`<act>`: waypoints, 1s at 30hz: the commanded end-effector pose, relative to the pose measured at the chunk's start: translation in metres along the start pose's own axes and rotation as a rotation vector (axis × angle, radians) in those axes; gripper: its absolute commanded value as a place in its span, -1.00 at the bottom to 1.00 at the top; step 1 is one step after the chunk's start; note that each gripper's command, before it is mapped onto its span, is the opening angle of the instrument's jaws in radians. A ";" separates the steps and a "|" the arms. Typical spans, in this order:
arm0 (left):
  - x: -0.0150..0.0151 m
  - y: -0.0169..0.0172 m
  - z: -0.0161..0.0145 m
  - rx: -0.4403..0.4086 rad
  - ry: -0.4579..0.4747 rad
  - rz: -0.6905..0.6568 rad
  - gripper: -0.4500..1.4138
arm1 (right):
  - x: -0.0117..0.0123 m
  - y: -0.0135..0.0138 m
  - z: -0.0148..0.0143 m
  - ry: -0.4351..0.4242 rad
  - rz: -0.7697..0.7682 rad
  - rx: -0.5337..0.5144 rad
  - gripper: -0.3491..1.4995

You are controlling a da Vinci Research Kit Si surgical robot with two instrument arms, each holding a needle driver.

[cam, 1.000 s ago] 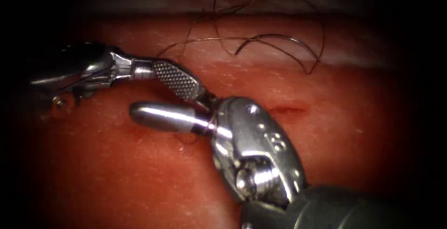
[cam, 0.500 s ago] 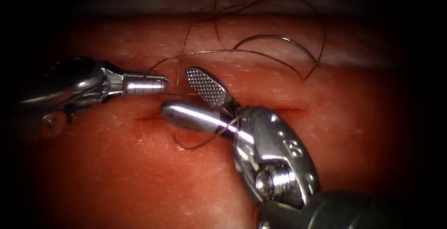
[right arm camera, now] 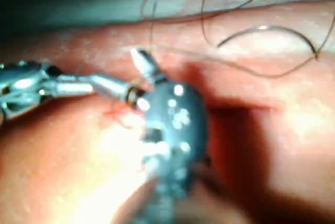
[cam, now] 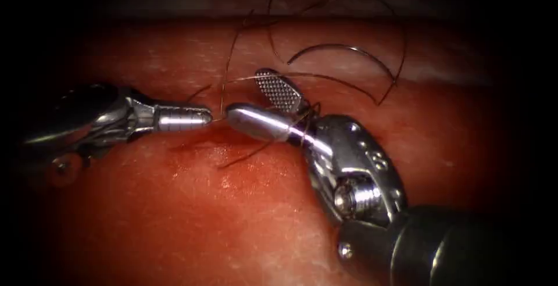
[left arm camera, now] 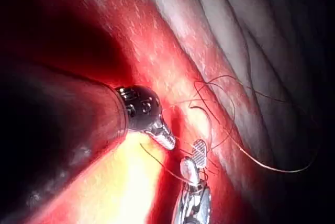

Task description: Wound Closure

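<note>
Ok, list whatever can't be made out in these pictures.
- Endoscope view: whether the left tool, jaws shut, pinches the thread; the strand at its tip is too thin.
- Endoscope view: the cut beneath the right tool, jaws open and empty; the tool covers it.
- Endoscope view: the thread's far ends, cut off by the top edge.
- Right wrist view: whether the needle, lying on the tissue, pierces it; blurred.

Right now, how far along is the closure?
Done: needle is out, lying free on the tissue beyond the cut, to the right. In hand: left claw shut on thread; right claw open, holding nothing, thread across its lower jaw. Left: no knot visible, cut looks open.
</note>
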 end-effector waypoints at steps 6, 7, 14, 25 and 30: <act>0.0000 -0.0005 0.0005 -0.003 0.000 -0.001 -0.89 | -0.0006 0.0011 0.0013 -0.019 -0.046 -0.032 0.23; 0.0001 -0.0006 0.0006 -0.002 0.001 -0.001 -0.89 | -0.0006 0.0011 0.0013 -0.018 -0.046 -0.034 0.23; 0.0012 -0.0009 0.0017 -0.002 0.005 -0.013 -0.89 | -0.0003 0.0014 0.0020 -0.006 -0.054 -0.087 0.23; 0.0019 -0.0025 0.0026 0.005 0.009 -0.010 -0.89 | -0.0009 0.0018 0.0049 -0.086 -0.062 -0.177 0.23; 0.0020 -0.0033 0.0023 0.007 0.008 -0.005 -0.89 | -0.0022 0.0033 0.0069 -0.112 -0.075 -0.194 0.23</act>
